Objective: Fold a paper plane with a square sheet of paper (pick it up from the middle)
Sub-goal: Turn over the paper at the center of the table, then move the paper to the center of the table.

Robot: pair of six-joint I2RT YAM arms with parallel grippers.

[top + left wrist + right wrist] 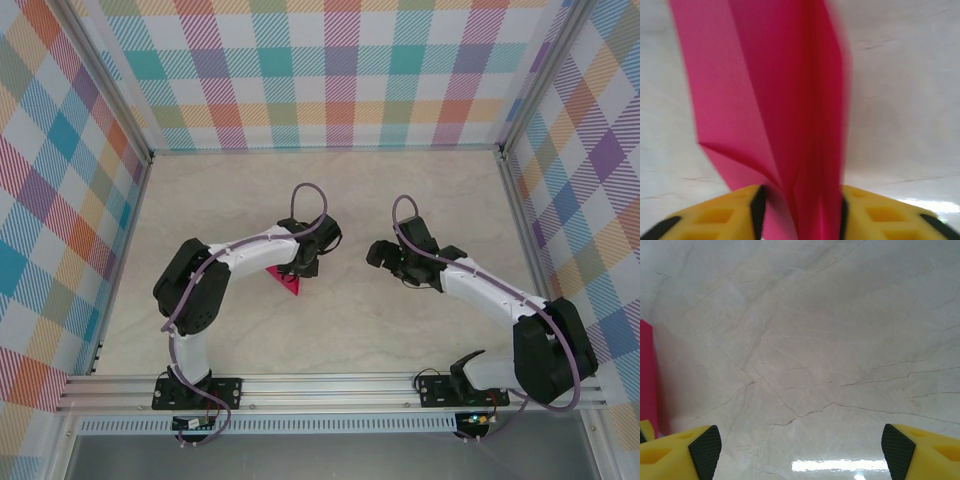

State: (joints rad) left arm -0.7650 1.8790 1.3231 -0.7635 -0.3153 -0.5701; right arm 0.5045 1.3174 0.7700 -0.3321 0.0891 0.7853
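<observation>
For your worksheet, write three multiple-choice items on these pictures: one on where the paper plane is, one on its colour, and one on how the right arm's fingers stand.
1. Where is the paper plane?
A) between the left arm's fingers
B) against the back wall
C) on the near rail

2. What colour is it?
A) blue
B) magenta-pink
C) white

3. How do the right arm's fingers stand?
A) shut on the paper
B) shut on a cable
C) wide apart over bare table

Key:
1 A, since the left wrist view has the creased paper rising from between the yellow fingers.
2 B, since the paper is magenta-pink in all three views.
3 C, since the right wrist view has them far apart with table between.
</observation>
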